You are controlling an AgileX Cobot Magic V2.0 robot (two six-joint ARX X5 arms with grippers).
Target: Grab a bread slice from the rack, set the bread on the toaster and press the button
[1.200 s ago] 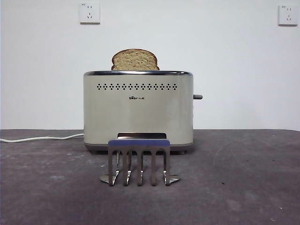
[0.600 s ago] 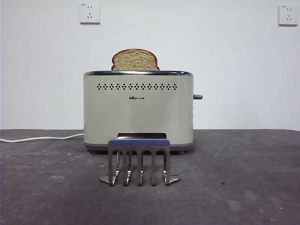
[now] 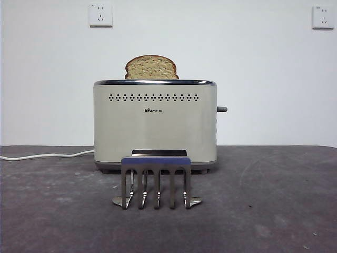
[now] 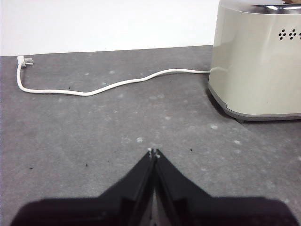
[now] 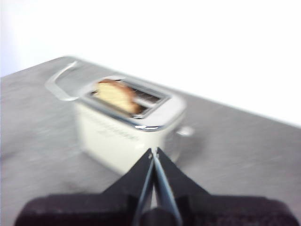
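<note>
The slice of bread stands upright in the slot of the cream toaster, its rounded top sticking out; it also shows in the right wrist view. The dark button sticks out of the toaster's right side. The metal rack stands in front of the toaster, holding no bread. My right gripper is shut and empty, high above and off to the side of the toaster. My left gripper is shut and empty, low over the table beside the toaster.
A white power cord runs from the toaster across the dark table to a plug at the left. Two wall sockets sit on the white wall behind.
</note>
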